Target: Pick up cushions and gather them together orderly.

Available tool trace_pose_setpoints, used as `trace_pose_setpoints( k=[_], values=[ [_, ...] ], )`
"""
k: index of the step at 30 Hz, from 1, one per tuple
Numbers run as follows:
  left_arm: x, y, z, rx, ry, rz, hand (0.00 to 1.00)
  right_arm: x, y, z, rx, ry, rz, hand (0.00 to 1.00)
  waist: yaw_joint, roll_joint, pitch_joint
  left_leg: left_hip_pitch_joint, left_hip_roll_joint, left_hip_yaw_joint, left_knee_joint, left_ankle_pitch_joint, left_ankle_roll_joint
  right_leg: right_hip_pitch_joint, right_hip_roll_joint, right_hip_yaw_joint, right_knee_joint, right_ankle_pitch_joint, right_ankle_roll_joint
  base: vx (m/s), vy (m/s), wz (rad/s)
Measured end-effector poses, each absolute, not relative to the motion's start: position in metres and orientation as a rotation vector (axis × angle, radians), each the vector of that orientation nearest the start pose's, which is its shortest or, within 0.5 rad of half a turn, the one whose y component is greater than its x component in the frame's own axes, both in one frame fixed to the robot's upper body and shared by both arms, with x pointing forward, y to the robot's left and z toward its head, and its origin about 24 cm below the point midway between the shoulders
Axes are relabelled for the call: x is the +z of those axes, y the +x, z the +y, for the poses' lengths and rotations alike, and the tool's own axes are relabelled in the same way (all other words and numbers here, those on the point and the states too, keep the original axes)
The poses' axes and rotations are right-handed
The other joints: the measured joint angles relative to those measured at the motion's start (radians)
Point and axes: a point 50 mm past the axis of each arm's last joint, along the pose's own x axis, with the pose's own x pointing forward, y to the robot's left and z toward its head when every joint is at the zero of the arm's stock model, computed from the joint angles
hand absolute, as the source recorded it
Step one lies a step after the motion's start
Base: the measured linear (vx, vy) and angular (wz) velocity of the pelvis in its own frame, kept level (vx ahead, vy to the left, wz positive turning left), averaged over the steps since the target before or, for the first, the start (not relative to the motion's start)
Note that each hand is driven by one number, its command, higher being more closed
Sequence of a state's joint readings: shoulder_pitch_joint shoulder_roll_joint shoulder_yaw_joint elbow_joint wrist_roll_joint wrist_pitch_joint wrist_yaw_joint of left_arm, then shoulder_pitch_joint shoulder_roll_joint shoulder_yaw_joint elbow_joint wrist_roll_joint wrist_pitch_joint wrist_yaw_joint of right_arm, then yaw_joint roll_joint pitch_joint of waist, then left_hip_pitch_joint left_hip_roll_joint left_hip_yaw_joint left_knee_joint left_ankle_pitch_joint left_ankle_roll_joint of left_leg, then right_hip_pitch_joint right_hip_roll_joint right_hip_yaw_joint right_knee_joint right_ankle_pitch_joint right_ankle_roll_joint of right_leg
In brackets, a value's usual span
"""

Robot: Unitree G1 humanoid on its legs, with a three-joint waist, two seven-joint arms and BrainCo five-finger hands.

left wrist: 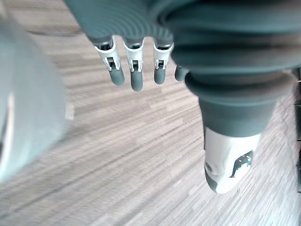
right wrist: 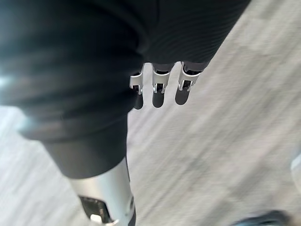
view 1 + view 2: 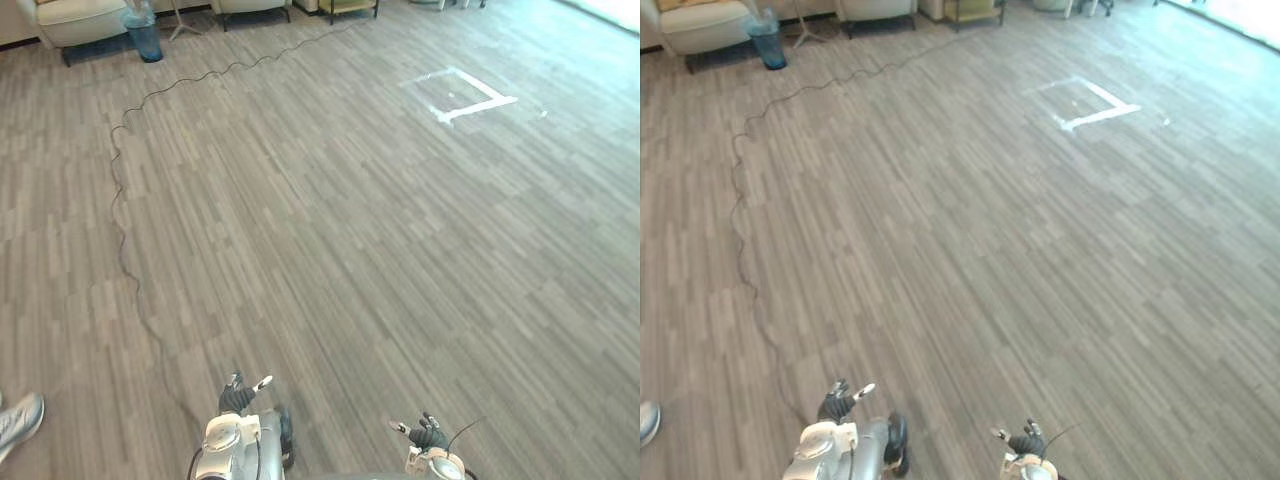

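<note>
We stand over a wide wood-patterned floor [image 3: 350,250]. At its far left end is a pale sofa [image 3: 80,18]; a tan shape [image 3: 675,4] on its seat may be a cushion, though it is too small to be sure. A white tape square [image 3: 480,107] marks the floor to the far right, and a blue bin [image 3: 145,38] stands beside the sofa. Our left hand [image 3: 238,397] and right hand [image 3: 428,436] hang low and apart, fingers [image 1: 136,77] straight, side by side, holding nothing. A person's shoe [image 3: 20,422] is at our left.

Grey wood-plank floor [image 3: 330,250], bearing a white tape square [image 3: 462,96]. Cream armchair [image 3: 80,18] and blue waste bin [image 3: 145,40]: far left of the square. Daylight glare [image 3: 610,12]: beyond its right.
</note>
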State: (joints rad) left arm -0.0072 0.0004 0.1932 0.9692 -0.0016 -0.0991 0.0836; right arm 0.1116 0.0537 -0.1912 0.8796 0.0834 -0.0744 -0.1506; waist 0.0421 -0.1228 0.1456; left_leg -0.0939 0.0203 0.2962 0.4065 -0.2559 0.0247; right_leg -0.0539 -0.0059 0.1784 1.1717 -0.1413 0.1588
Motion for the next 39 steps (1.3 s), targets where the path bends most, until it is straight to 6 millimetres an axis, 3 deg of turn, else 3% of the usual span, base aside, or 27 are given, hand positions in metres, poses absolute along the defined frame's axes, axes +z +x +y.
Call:
trace_pose_setpoints(
  k=[2,4,6,8,9,10,11,13,14,15,16,17,18,21,22,24,25,27,28,29,30,31,32,33,34,35,39],
  values=[
    [-0.144,0.148,0.166,0.221,-0.066,0.889,0.0,-0.143,0.119,-0.18,-0.396,0.125,0.887,0.0,-0.022,0.039,0.011,0.177,0.012,0.025,-0.105,-0.018,0.008,-0.215,-0.012,-0.139,0.023,-0.105,-0.069,0.7,0.099,-0.39],
    [-0.144,0.149,0.162,0.207,-0.064,0.894,0.0,-0.142,0.121,-0.183,-0.413,0.129,0.873,0.0,-0.054,0.042,0.014,0.265,0.026,0.028,-0.151,-0.05,-0.013,-0.344,-0.021,-0.225,-0.086,-0.134,-0.082,0.57,0.041,0.06],
    [-0.145,0.149,0.159,0.186,-0.056,0.904,0.0,-0.141,0.123,-0.187,-0.444,0.147,0.86,0.0,-0.062,0.047,0.018,0.36,0.031,0.062,-0.221,-0.063,-0.033,-0.391,-0.057,-0.328,-0.327,-0.118,-0.117,0.67,-0.031,0.08],
    [-0.145,0.149,0.158,0.186,-0.057,0.903,0.0,-0.141,0.125,-0.188,-0.453,0.154,0.863,0.0,-0.059,0.049,0.018,0.461,0.024,0.092,-0.287,-0.063,-0.034,-0.401,-0.064,-0.394,-0.638,-0.036,-0.196,0.62,-0.099,-0.01],
    [-0.146,0.148,0.156,0.185,-0.061,0.907,0.0,-0.141,0.125,-0.189,-0.458,0.156,0.862,0.0,-0.066,0.06,0.019,0.51,0.025,0.088,-0.302,-0.063,-0.035,-0.403,-0.057,-0.394,-0.692,0.104,-0.25,0.59,-0.127,0.07],
    [-0.146,0.147,0.155,0.184,-0.064,0.909,0.0,-0.141,0.125,-0.191,-0.462,0.153,0.863,0.0,-0.07,0.067,0.019,0.519,0.031,0.082,-0.301,-0.061,-0.036,-0.403,-0.05,-0.395,-0.683,0.13,-0.28,0.9,-0.232,-0.04],
    [-0.145,0.15,0.15,0.178,-0.08,0.904,0.0,-0.136,0.136,-0.197,-0.463,0.137,0.836,0.0,-0.077,0.113,0.015,0.529,0.071,0.061,-0.259,-0.007,-0.12,-0.424,-0.035,-0.428,-0.559,0.02,-0.311,0.87,-0.272,-0.17],
    [-0.145,0.15,0.148,0.173,-0.083,0.904,0.0,-0.135,0.139,-0.201,-0.473,0.139,0.827,0.0,-0.089,0.138,0.018,0.506,0.097,0.035,-0.177,0.028,-0.115,-0.416,-0.013,-0.438,-0.52,-0.031,-0.329,0.71,-0.256,-0.31],
    [-0.145,0.15,0.151,0.191,-0.086,0.907,0.0,-0.134,0.141,-0.202,-0.476,0.143,0.827,0.0,-0.091,0.163,0.016,0.41,0.153,-0.017,0.076,0.116,-0.083,-0.363,0.039,-0.426,-0.551,-0.075,-0.346,0.55,-0.213,-0.62],
    [-0.145,0.15,0.157,0.219,-0.094,0.907,0.0,-0.135,0.14,-0.2,-0.471,0.146,0.831,0.0,-0.091,0.172,0.023,0.269,0.198,-0.105,0.371,0.244,-0.084,-0.277,0.094,-0.403,-0.623,-0.09,-0.357,0.81,-0.285,-0.63],
    [-0.145,0.15,0.158,0.227,-0.097,0.903,0.0,-0.135,0.14,-0.199,-0.471,0.146,0.833,0.0,-0.091,0.172,0.026,0.236,0.207,-0.121,0.443,0.246,-0.087,-0.252,0.108,-0.396,-0.645,-0.091,-0.359,0.64,-0.193,-0.72],
    [-0.143,0.151,0.162,0.249,-0.108,0.889,0.0,-0.136,0.14,-0.195,-0.461,0.151,0.842,0.0,-0.08,0.156,0.046,0.12,0.229,-0.141,0.695,0.206,-0.092,-0.128,0.155,-0.349,-0.729,-0.091,-0.37,0.76,-0.192,-1.06],
    [-0.144,0.147,0.164,0.258,-0.111,0.893,0.0,-0.138,0.14,-0.187,-0.434,0.15,0.856,0.0,-0.053,0.133,0.055,0.022,0.222,-0.136,0.807,0.147,-0.086,-0.001,0.179,-0.281,-0.808,-0.089,-0.379,0.61,-0.134,-1.2],
    [-0.139,0.152,0.165,0.264,-0.115,0.849,0.0,-0.138,0.141,-0.183,-0.431,0.177,0.857,0.0,-0.027,0.113,0.052,-0.134,0.199,-0.099,0.693,0.065,-0.054,0.145,0.193,-0.164,-0.926,-0.088,-0.38,0.48,-0.031,-1.28],
    [-0.136,0.154,0.165,0.268,-0.122,0.82,0.0,-0.137,0.145,-0.182,-0.427,0.184,0.847,0.0,-0.018,0.125,0.051,-0.2,0.192,-0.054,0.508,0.036,-0.053,0.21,0.195,-0.085,-0.968,-0.1,-0.363,0.62,0.104,-1.56],
    [-0.135,0.155,0.166,0.279,-0.13,0.804,0.0,-0.135,0.149,-0.182,-0.424,0.184,0.838,0.0,-0.014,0.134,0.056,-0.258,0.16,-0.03,0.282,0.044,-0.062,0.268,0.185,0.009,-0.975,-0.135,-0.353,0.64,0.164,-1.6],
    [-0.133,0.157,0.167,0.283,-0.133,0.785,0.0,-0.136,0.146,-0.182,-0.427,0.182,0.846,0.0,-0.003,0.13,0.054,-0.29,0.122,-0.035,0.097,0.081,-0.107,0.327,0.162,0.09,-0.971,-0.185,-0.331,0.56,0.206,-1.38],
    [-0.131,0.157,0.17,0.292,-0.131,0.767,0.0,-0.137,0.143,-0.182,-0.428,0.18,0.854,0.0,0.003,0.117,0.047,-0.304,0.097,-0.03,0.01,0.105,-0.128,0.36,0.132,0.125,-0.978,-0.228,-0.298,0.74,0.303,-1.37],
    [-0.131,0.157,0.172,0.297,-0.132,0.759,0.0,-0.14,0.136,-0.185,-0.436,0.169,0.871,0.0,0.014,0.105,0.033,-0.306,0.069,-0.042,-0.009,0.193,-0.046,0.411,0.098,0.172,-0.968,-0.256,-0.26,0.83,0.358,-1.3],
    [-0.132,0.155,0.173,0.301,-0.133,0.767,0.0,-0.142,0.132,-0.182,-0.435,0.174,0.888,0.0,0.015,0.092,0.013,-0.303,0.055,-0.044,0.013,0.267,0.001,0.413,0.08,0.187,-0.936,-0.264,-0.243,1.05,0.441,-1.22],
    [-0.132,0.155,0.178,0.308,-0.123,0.768,0.0,-0.144,0.129,-0.18,-0.433,0.179,0.902,0.0,0.015,0.067,0.001,-0.3,0.043,-0.039,0.035,0.242,-0.002,0.406,0.062,0.191,-0.905,-0.267,-0.239,0.74,0.303,-0.62],
    [-0.131,0.155,0.186,0.32,-0.106,0.766,0.0,-0.147,0.123,-0.171,-0.425,0.2,0.932,0.0,0.011,0.013,-0.01,-0.273,0.021,0.008,0.054,0.189,0.016,0.371,0.026,0.195,-0.796,-0.257,-0.215,1.03,0.437,-0.73],
    [-0.132,0.154,0.191,0.348,-0.115,0.774,0.0,-0.15,0.118,-0.169,-0.419,0.198,0.957,0.0,0.013,-0.01,-0.007,-0.2,0.006,0.026,0.073,0.095,0.013,0.271,0.038,0.157,-0.51,-0.125,-0.057,0.97,0.434,-0.75],
    [-0.133,0.154,0.191,0.352,-0.119,0.787,0.0,-0.15,0.116,-0.172,-0.43,0.196,0.957,0.0,0.006,0.0,0.002,-0.154,-0.002,0.025,0.065,0.058,0.008,0.199,0.036,0.116,-0.351,-0.077,-0.014,0.78,0.372,-0.62],
    [-0.134,0.156,0.189,0.348,-0.122,0.796,0.0,-0.149,0.116,-0.176,-0.44,0.195,0.951,0.0,0.005,-0.001,0.004,-0.122,-0.002,0.027,0.061,0.036,0.008,0.154,0.04,0.089,-0.264,-0.086,-0.023,0.69,0.296,-0.34],
    [-0.14,0.153,0.179,0.323,-0.128,0.858,0.0,-0.149,0.114,-0.177,-0.446,0.196,0.944,0.0,-0.008,0.033,0.024,0.012,0.003,0.043,0.016,-0.011,0.004,0.011,0.055,-0.003,-0.089,-0.153,-0.055,0.52,0.183,-0.25],
    [-0.143,0.152,0.164,0.267,-0.122,0.881,0.0,-0.145,0.12,-0.183,-0.43,0.155,0.903,0.0,-0.034,0.054,0.038,0.242,-0.001,0.078,-0.153,-0.024,-0.004,-0.267,0.016,-0.228,-0.217,-0.216,-0.111,0.61,0.19,-0.22]
  ],
)
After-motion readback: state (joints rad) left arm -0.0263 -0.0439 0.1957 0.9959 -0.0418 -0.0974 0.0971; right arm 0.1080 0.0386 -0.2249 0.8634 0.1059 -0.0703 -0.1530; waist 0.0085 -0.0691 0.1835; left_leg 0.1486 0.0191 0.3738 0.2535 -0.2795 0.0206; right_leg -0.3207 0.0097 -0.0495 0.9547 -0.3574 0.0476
